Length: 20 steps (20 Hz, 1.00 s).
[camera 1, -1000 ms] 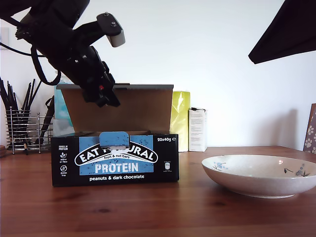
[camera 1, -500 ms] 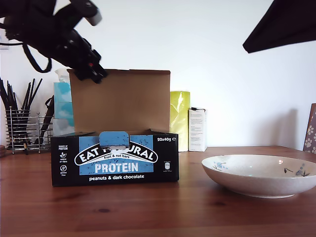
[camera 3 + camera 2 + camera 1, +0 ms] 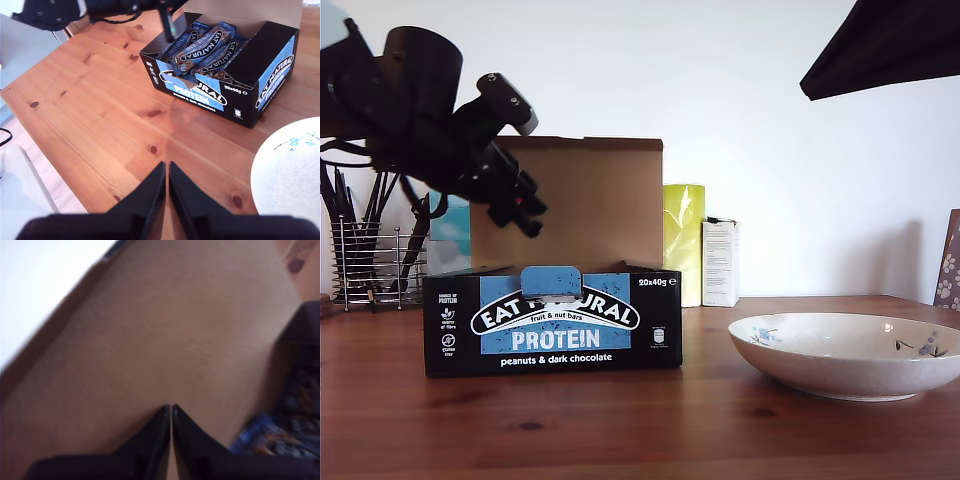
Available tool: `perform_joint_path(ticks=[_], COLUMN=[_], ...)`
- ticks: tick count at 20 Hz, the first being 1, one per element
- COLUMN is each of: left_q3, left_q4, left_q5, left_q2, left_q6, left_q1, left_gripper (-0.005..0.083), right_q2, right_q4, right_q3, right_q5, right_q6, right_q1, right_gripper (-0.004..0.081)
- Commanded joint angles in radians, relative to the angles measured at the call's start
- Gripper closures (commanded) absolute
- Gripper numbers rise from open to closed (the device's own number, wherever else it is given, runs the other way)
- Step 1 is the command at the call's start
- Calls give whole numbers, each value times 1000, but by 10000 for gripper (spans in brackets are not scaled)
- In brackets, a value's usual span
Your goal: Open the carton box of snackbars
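Carton box (image 3: 552, 320) on wooden table (image 3: 620, 420), exterior view's left. Lid (image 3: 600, 200) upright, snack bars (image 3: 205, 45) exposed. My first gripper (image 3: 171, 407) clenched, empty, close to lid's brown inside. My second gripper (image 3: 167, 167) clenched, empty, high over table.

Most likely a home, a kitchen or dining corner. Knotty pine desk (image 3: 620, 430) set against a plain white wall (image 3: 770, 150). Flower-painted ceramic bowl (image 3: 845, 355) on it. Along the desk's back edge, a wire rack (image 3: 370, 270) of dark utensils, a light-blue tissue box (image 3: 452, 225), a yellow pouch (image 3: 685, 240) and 1 small white carton (image 3: 720, 262).
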Motion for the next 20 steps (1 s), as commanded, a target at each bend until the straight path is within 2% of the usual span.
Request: perform_joint_path(ticks=[1, 7, 11, 15, 20], left_q3=[38, 167, 263, 343, 360], left_q4=[35, 32, -2, -112, -274], left_q5=[2, 54, 54, 61, 143], left_q2=[27, 126, 222, 305, 321], left_q6=[-7, -34, -83, -111, -164], left_q1=[10, 34, 59, 73, 77], left_gripper=[795, 795, 795, 795, 796], right_q2=[1, 15, 20, 20, 20], right_q4=[8, 21, 22, 21, 20], right_q3=[9, 9, 9, 9, 9], right_q5=[-3, 2, 3, 3, 3], right_q6=[9, 31, 33, 55, 58], right_q1=[6, 6, 6, 7, 11], right_gripper=[783, 783, 783, 783, 783])
